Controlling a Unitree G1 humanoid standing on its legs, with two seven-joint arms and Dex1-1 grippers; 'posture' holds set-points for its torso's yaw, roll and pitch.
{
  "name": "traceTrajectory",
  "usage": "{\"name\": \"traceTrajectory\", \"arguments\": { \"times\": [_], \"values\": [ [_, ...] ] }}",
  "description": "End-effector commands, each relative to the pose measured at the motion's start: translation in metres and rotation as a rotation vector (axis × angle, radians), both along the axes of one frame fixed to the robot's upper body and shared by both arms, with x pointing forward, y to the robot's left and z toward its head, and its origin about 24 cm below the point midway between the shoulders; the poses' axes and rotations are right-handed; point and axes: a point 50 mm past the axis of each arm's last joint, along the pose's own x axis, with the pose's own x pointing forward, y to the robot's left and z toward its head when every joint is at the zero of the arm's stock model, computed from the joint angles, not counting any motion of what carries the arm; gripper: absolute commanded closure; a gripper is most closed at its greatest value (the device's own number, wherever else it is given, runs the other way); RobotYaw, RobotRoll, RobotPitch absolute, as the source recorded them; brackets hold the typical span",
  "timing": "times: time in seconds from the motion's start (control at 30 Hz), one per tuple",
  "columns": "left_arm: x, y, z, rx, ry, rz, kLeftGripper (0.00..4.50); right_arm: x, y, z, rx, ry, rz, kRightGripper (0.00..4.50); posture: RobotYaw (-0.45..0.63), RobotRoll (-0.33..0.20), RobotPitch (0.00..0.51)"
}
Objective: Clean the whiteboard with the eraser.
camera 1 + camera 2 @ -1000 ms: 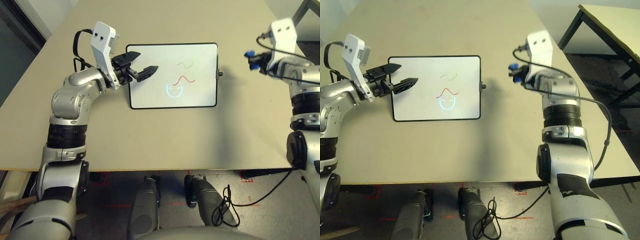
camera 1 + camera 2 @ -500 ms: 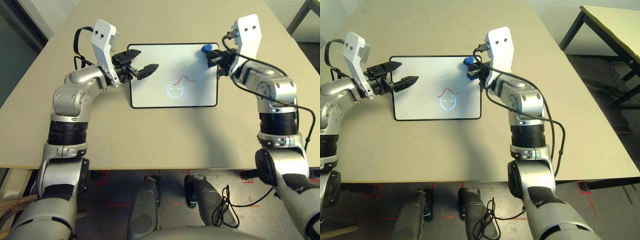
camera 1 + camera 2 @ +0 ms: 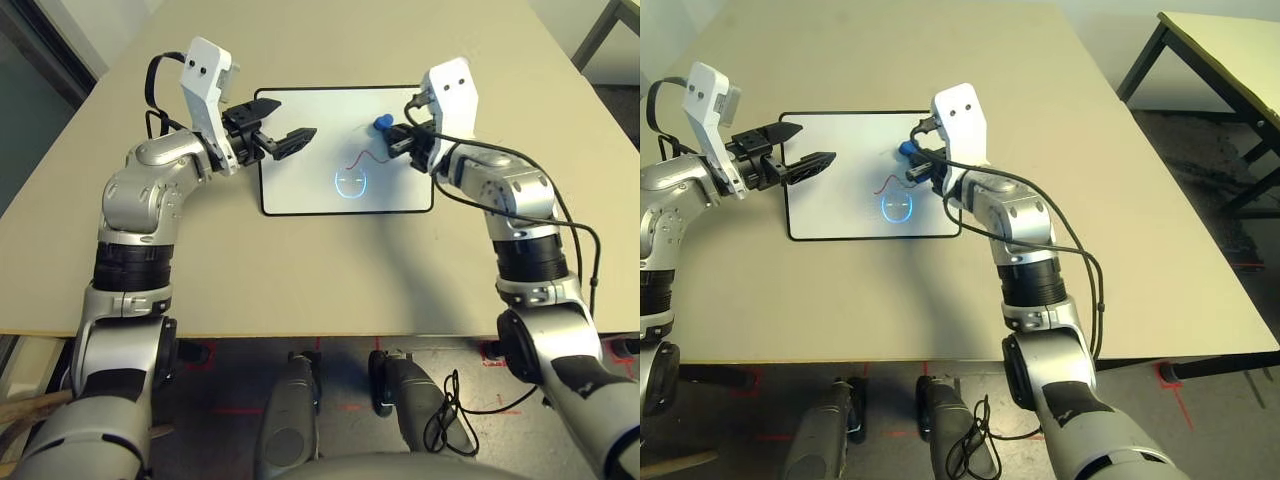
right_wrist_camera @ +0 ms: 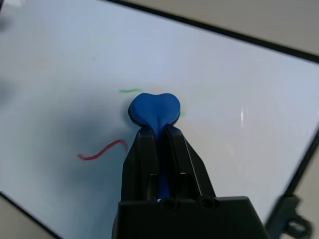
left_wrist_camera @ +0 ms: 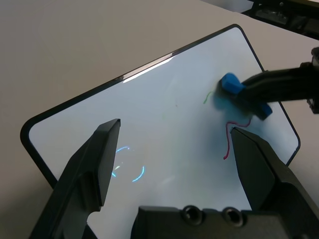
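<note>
The right pincer (image 4: 158, 130) clamped the eraser (image 4: 154, 108), soft enough to bulge, against the whiteboard (image 3: 300, 190); the left pincer (image 5: 174, 164) hovered apart above the whiteboard.

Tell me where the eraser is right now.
The eraser is pinched in the right tool, over the whiteboard's far right part, beside the green mark's remains and just beyond the red squiggle.
</note>
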Motion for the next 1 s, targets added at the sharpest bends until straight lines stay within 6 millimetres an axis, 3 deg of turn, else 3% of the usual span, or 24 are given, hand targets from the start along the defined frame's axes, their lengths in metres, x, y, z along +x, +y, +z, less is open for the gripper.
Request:
{"name": "traceTrajectory", "arguments": {
  "times": [0.03,0.17,0.33,0.5,0.8,1.0],
  "values": [
    [-0.003,-0.003,-0.006,0.027,0.032,-0.021,0.0,-0.002,0.005,-0.01,-0.045,0.052,0.011,4.44,0.08,0.0,0.237],
    [-0.004,-0.003,-0.008,0.036,0.045,-0.026,0.0,0.0,0.004,-0.007,-0.061,0.052,0.006,4.44,0.08,0.0,0.245],
    [-0.006,-0.004,-0.013,0.054,0.068,-0.042,0.0,0.01,-0.004,0.018,-0.048,-0.013,-0.053,4.44,0.08,0.0,0.248],
    [-0.009,-0.008,-0.02,0.043,0.126,-0.064,0.0,0.015,-0.01,0.029,-0.037,-0.044,-0.102,4.45,0.08,0.0,0.248],
    [-0.009,-0.008,-0.021,0.042,0.147,-0.062,0.0,-0.002,0.002,-0.009,-0.072,0.073,-0.044,4.46,0.08,0.0,0.251],
    [-0.009,-0.007,-0.019,0.037,0.148,-0.062,0.0,-0.007,0.004,-0.014,-0.082,0.092,-0.028,4.46,0.08,0.0,0.252]
  ]
}}
